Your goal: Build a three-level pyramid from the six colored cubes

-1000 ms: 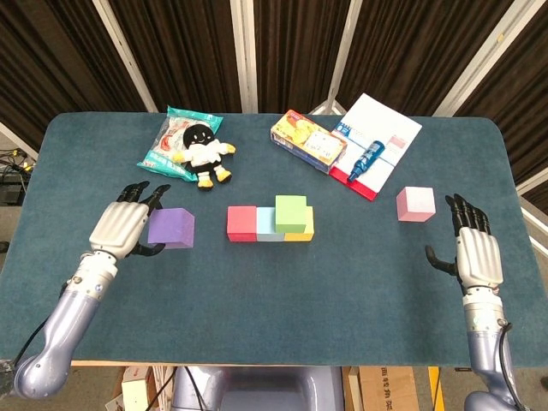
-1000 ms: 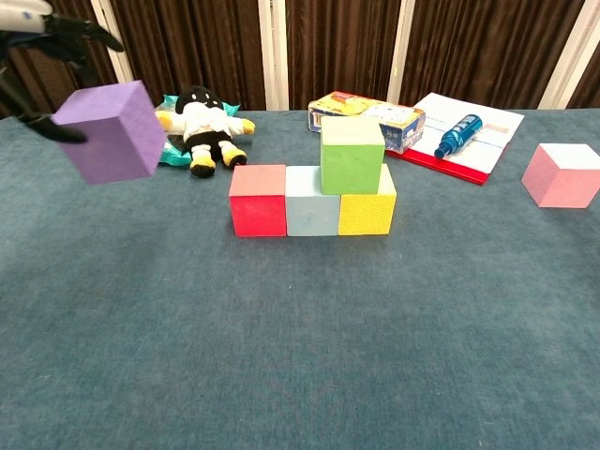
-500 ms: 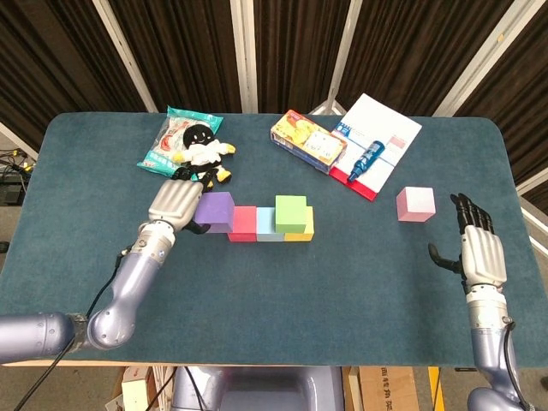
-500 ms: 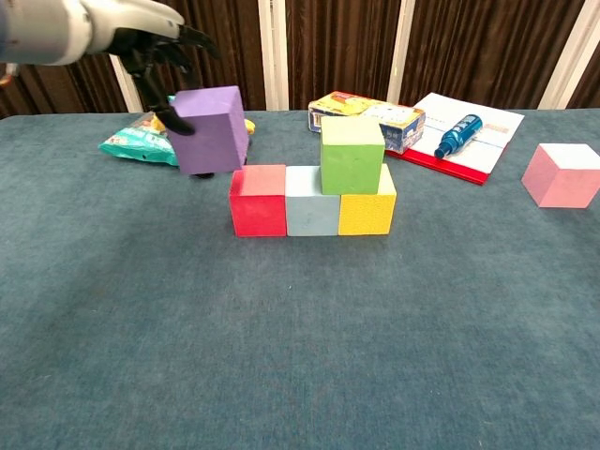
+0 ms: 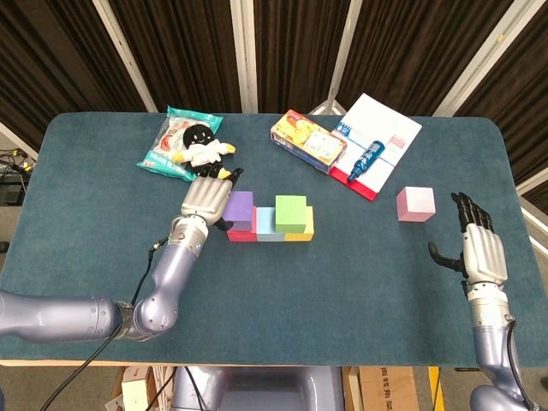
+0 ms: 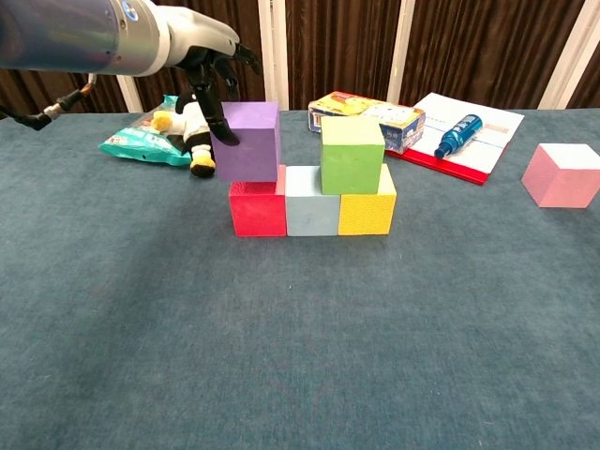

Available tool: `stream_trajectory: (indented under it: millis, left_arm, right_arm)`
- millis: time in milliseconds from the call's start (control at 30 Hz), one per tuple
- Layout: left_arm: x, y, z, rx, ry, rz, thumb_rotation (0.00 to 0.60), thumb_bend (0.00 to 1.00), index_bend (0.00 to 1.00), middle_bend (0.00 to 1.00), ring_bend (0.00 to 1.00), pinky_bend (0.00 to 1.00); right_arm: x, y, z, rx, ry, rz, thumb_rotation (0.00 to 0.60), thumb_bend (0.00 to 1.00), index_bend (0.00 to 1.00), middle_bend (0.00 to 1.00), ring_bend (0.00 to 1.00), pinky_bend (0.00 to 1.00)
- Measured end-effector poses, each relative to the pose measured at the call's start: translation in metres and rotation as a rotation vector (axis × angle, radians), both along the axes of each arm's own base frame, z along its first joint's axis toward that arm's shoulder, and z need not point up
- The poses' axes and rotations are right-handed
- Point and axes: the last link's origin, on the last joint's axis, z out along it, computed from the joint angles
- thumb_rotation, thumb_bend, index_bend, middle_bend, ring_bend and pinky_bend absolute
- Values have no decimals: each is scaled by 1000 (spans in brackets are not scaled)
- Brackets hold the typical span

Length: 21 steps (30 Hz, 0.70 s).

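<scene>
Three cubes, red [image 6: 257, 207], pale blue [image 6: 312, 201] and yellow [image 6: 367, 208], form the base row on the counter [image 6: 300, 356], with the green cube [image 6: 352, 155] on the blue-yellow seam; the left hand [image 5: 205, 199] holds the purple cube [image 6: 248, 141] over the red one, fingers [image 6: 222, 120] wrapped on its left face; it should shift right onto the red-blue seam, beside green, square, before letting go; the pink cube [image 5: 415, 204] waits near the right hand [image 5: 479, 251], spread and empty.

We see our left hand [image 5: 205, 199] with a pale grey back plate and black fingers, on a glossy silver-blue forearm with a thin black cable looping beside the wrist. Our right hand [image 5: 479, 248] matches: grey plate, black fingers, a ribbed grey wrist below.
</scene>
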Motion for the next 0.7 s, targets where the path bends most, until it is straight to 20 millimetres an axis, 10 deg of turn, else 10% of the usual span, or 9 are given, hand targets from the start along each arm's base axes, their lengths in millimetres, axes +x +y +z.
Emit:
stream_trajectory:
  millis: [700]
  left_arm:
    - [16,6,-20,-3,2,-5,600,315,2,376,21,16]
  right_arm:
    - [-2,-1,0,7,-16,-10,600,362,0,0,0,0]
